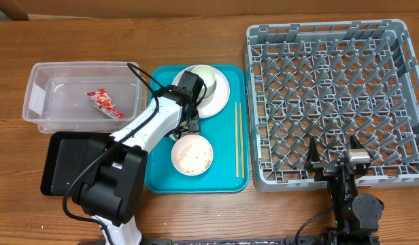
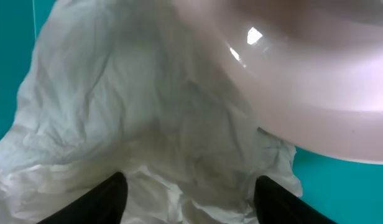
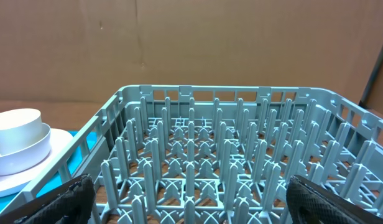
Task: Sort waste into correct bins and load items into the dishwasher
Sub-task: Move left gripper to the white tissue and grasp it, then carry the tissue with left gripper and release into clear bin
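Observation:
A crumpled white tissue point(image 2: 135, 106) fills the left wrist view, lying on the teal tray point(image 1: 226, 173) against the whitish-pink plate point(image 2: 316, 93). My left gripper point(image 2: 188, 186) is open, one finger on each side of the tissue; from overhead it point(image 1: 189, 121) is at the plate's point(image 1: 222, 95) front left and hides the tissue. A pale cup point(image 1: 204, 77) stands on the plate. A white bowl point(image 1: 192, 154) holds rice-like grains. Chopsticks point(image 1: 239, 139) lie along the tray's right side. The red wrapper point(image 1: 104, 103) lies in the clear tub point(image 1: 39, 102). My right gripper point(image 1: 334, 151) is open and empty at the grey dish rack's point(image 1: 400, 41) front edge.
The black tray point(image 1: 60, 163) sits at the front left, partly under my left arm. In the right wrist view the rack's pegs point(image 3: 204, 155) lie just ahead of my right gripper point(image 3: 191, 193), with the cup and plate point(image 3: 17, 140) at the left.

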